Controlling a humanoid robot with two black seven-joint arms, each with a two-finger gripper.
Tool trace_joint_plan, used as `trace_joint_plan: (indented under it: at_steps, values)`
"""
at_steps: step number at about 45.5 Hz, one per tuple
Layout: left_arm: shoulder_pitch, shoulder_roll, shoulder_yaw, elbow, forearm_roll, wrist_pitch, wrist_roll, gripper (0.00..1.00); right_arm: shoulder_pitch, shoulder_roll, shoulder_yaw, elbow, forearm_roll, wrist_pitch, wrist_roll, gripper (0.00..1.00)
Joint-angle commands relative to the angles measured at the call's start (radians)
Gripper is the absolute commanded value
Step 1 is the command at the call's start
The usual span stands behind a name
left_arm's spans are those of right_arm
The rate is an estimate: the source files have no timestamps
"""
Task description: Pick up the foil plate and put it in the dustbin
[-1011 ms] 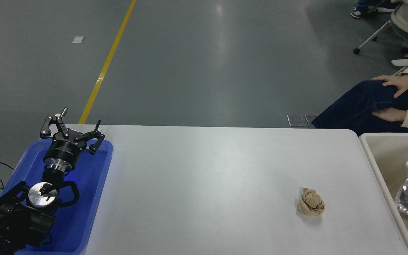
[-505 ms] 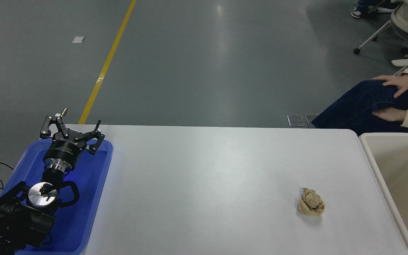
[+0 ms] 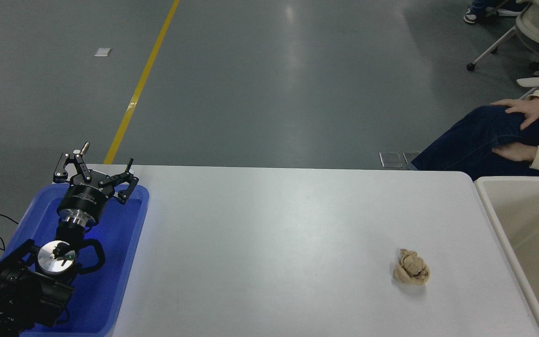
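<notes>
One arm is in view: the left arm enters at the lower left and lies parked over the blue tray (image 3: 124,262). Its left gripper (image 3: 94,169) is matte black metal with exposed linkages and small silver screws; the fingers stand apart, clear of any object, above the tray's far rim. Behind the gripper sits a black cylindrical wrist with a polished silver collar and a round silver cap. A band of white print runs round the wrist, too small to read.

The blue tray is smooth, glossy plastic, rectangular with rounded corners and a raised lip. It rests on the left end of the white table (image 3: 274,243), whose top is flat, matte and rounded at the far right corner.

Toward the right of the table lies a paper ball (image 3: 411,273), brown, crumpled and creased, well apart from the tray.

Just beside the table's right end stands the dustbin (image 3: 489,206), cream-beige plastic with a thick, rounded-corner rim and plain smooth inner walls. The foil plate cannot be seen; only part of the dustbin's interior shows.

At the upper right, a seated person (image 3: 522,133) in dark trousers and a cream sleeve rests both hands on one leg.
</notes>
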Motion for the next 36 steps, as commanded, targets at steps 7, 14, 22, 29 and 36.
trace_joint_plan:
  at_steps: [7, 14, 22, 29, 36]
  values:
    - [0.000, 0.000, 0.000, 0.000, 0.000, 0.000, 0.001, 1.00, 0.532, 0.075, -0.369, 0.338, -0.014, 0.253, 0.001, 1.00]
    - [0.000, 0.000, 0.000, 0.000, 0.000, 0.000, 0.001, 1.00, 0.670, 0.116, -0.375, 0.342, -0.015, 0.578, 0.001, 1.00]
    - [0.000, 0.000, 0.000, 0.000, 0.000, 0.000, 0.001, 1.00, 0.822, 0.311, -0.401, 0.341, -0.017, 0.907, 0.001, 1.00]
    - [0.000, 0.000, 0.000, 0.000, 0.000, 0.000, 0.001, 1.00, 0.911, 0.398, -0.406, 0.345, -0.006, 0.991, 0.006, 1.00]
    - [0.000, 0.000, 0.000, 0.000, 0.000, 0.000, 0.001, 1.00, 0.984, 0.421, -0.392, 0.347, -0.005, 0.991, 0.004, 1.00]
